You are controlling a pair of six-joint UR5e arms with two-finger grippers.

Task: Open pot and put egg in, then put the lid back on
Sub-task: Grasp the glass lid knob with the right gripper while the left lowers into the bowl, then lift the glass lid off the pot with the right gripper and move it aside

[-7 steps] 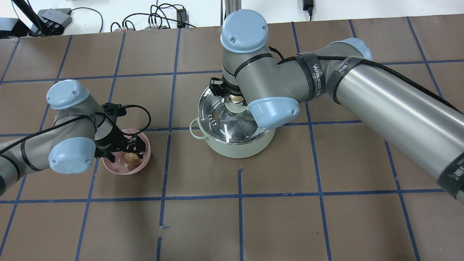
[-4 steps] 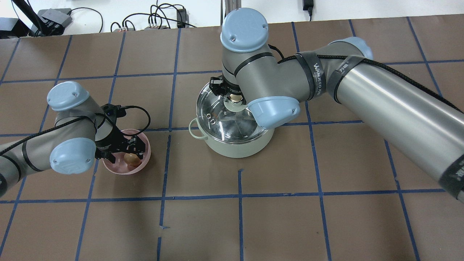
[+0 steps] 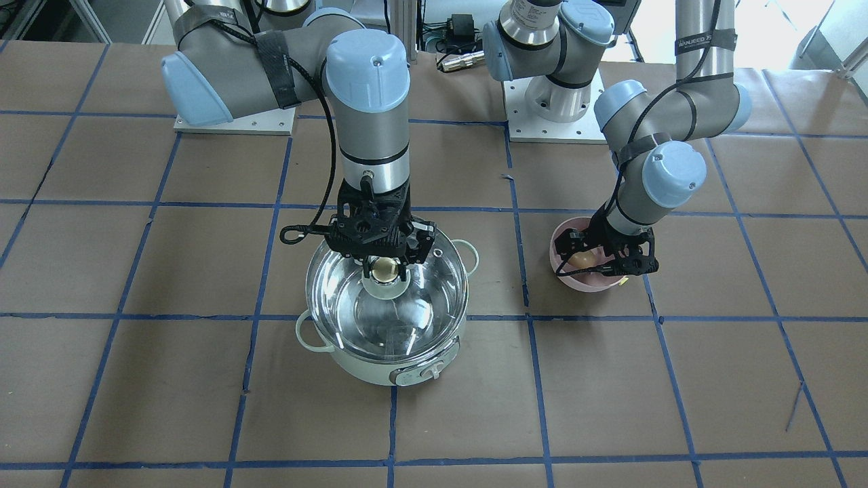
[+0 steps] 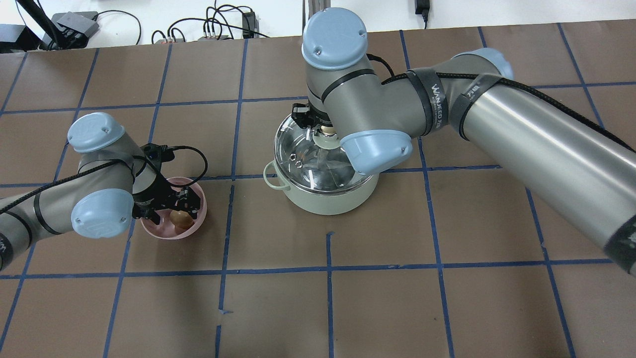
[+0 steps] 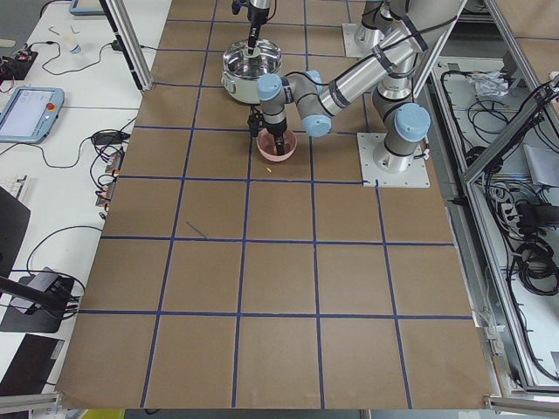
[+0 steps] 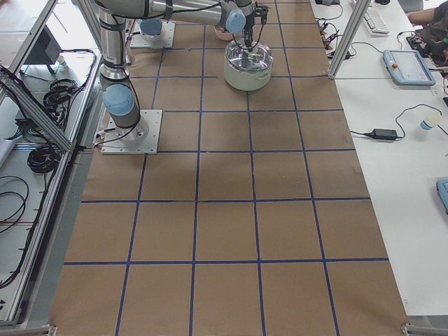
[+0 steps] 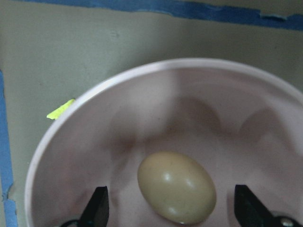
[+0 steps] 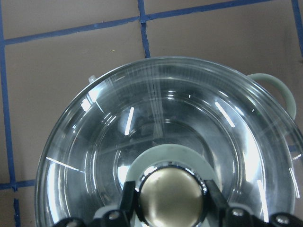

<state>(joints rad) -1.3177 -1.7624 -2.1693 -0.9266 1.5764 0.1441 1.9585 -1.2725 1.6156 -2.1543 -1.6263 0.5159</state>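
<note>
The mint-green pot (image 3: 366, 369) stands mid-table, also in the overhead view (image 4: 328, 201). The glass lid (image 3: 420, 318) covers its mouth; I cannot tell whether it rests on the rim or hangs just above. My right gripper (image 3: 384, 271) is shut on the lid's golden-beige knob (image 8: 173, 198). The egg (image 7: 176, 187) lies in a pink bowl (image 3: 590, 283). My left gripper (image 7: 173, 210) is open and down inside the bowl. Its fingers (image 7: 97, 208) stand on either side of the egg without touching it. The egg also shows in the overhead view (image 4: 179, 219).
The brown table is marked with a blue tape grid (image 4: 328, 271). A yellow scrap (image 7: 60, 109) lies beside the bowl. The arm bases (image 3: 556, 108) stand at the robot's side. Cables and boxes (image 4: 213, 27) lie beyond the far edge.
The right gripper with the lid, and the pot, have shifted slightly to the right in the overhead view. The left gripper stays open over the egg in the bowl, barely moved.
</note>
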